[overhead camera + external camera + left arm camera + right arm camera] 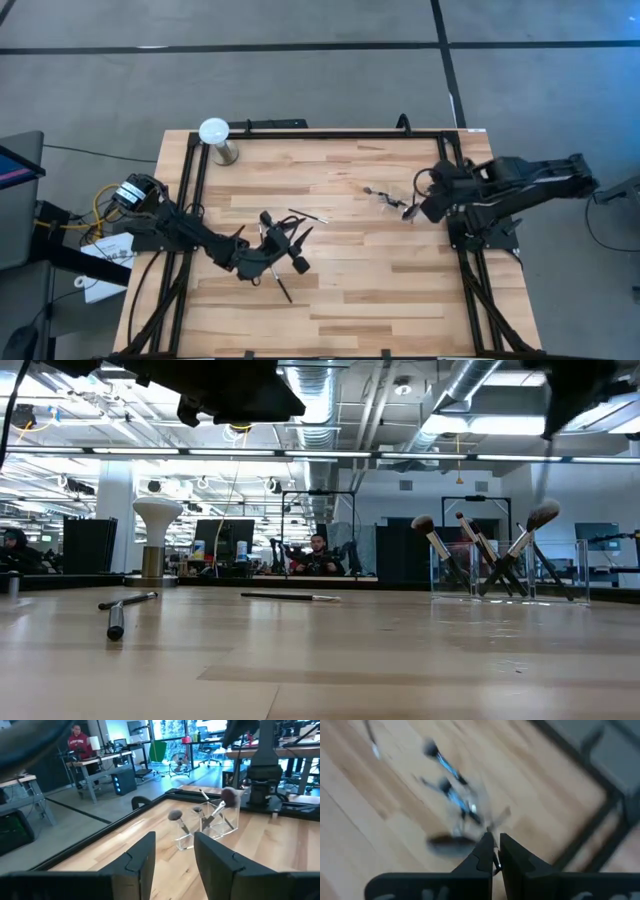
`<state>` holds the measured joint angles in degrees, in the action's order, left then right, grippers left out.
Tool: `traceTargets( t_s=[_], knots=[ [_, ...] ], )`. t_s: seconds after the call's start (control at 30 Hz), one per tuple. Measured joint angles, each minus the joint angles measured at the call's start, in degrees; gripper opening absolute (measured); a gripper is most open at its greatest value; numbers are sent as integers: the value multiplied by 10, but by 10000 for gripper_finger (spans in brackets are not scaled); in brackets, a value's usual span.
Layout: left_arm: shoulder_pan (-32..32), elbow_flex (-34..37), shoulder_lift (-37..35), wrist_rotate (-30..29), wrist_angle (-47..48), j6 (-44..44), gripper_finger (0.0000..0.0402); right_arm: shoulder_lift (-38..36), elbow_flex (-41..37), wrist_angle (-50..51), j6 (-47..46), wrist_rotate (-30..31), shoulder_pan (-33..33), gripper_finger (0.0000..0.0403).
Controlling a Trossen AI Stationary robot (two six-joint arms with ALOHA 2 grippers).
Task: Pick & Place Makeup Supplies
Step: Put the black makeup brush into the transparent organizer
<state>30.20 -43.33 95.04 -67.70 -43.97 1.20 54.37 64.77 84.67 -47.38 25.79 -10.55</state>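
High view: the left tool (268,240), fingers apart and empty, hangs over loose makeup brushes (300,216) at centre-left of the wooden surface (350,290). The right tool (412,211) is at centre-right.

Low view: brushes stand in a clear holder (510,575) at right.

Right wrist view: the right tool (493,851) is pinched narrow on a thin brush handle (496,860).
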Motion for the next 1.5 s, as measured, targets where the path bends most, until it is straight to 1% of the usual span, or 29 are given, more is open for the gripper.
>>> traceTargets(
  t_s=[0.1,0.13,0.3,0.47,0.63,0.83,1.03,1.13,1.33,1.5],
  knots=[
    [-2,0,0,0,0,-1,131,0,-6,33,-42,-45,7,6],
    [-2,0,0,0,0,-1,131,0,-13,32,-50,-51,7,6],
    [-2,0,0,0,0,-1,131,2,-58,-12,-52,-53,0,6],
    [-1,0,0,1,0,-1,131,12,-120,-73,-52,-53,1,8],
    [-1,0,0,0,0,-1,131,28,-159,-119,-56,-52,1,33],
    [-1,0,-1,0,-2,-1,131,56,-160,-128,-62,-70,0,79],
    [-1,0,-1,0,-3,-1,131,65,-160,-134,-62,-64,1,116],
    [-1,0,-1,0,-3,-1,131,64,-160,-154,-62,-64,0,130],
    [-1,0,-1,0,-3,-1,131,64,-160,-204,-62,-61,-15,145],
    [-1,0,-1,0,-3,-1,131,64,-160,-212,-62,-61,-13,143]
  ],
)
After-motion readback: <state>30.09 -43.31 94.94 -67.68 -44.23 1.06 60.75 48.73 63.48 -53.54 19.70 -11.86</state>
